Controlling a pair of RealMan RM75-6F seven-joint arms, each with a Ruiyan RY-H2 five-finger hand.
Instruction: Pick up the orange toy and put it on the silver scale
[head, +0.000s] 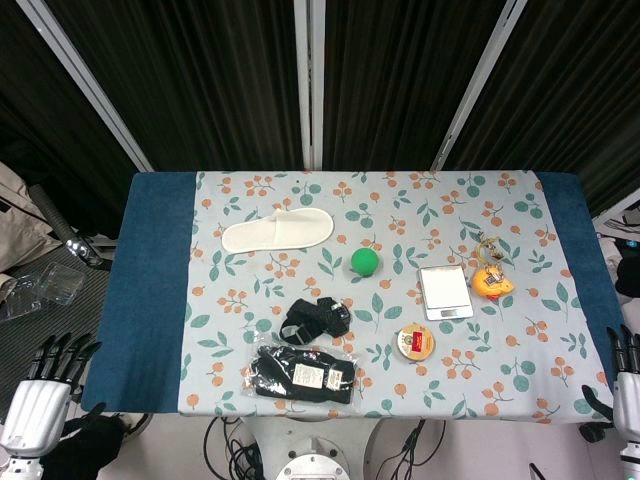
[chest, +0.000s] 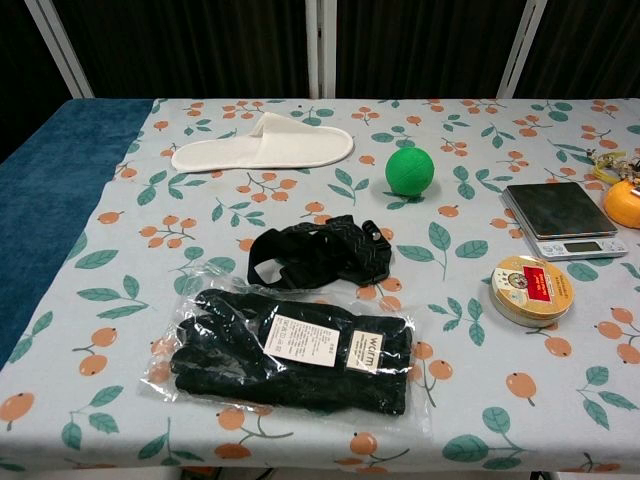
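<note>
The orange toy (head: 492, 281) lies just right of the silver scale (head: 444, 291), not yet touched. Both hands hang off the table's near corners, empty, fingers apart: left hand (head: 45, 385), right hand (head: 627, 380). The right hand should probably approach from above, clear of the scale

On my feed: white slipper (chest: 264, 146) lies at the far left of the fruit-print tablecloth (chest: 120, 300). Green ball (chest: 409, 171) sits mid-table. Black strap bundle (chest: 318, 253) rests just beyond the bagged black gloves (chest: 290, 351) near the front edge. Round tin (chest: 532, 290) lies front right.
</note>
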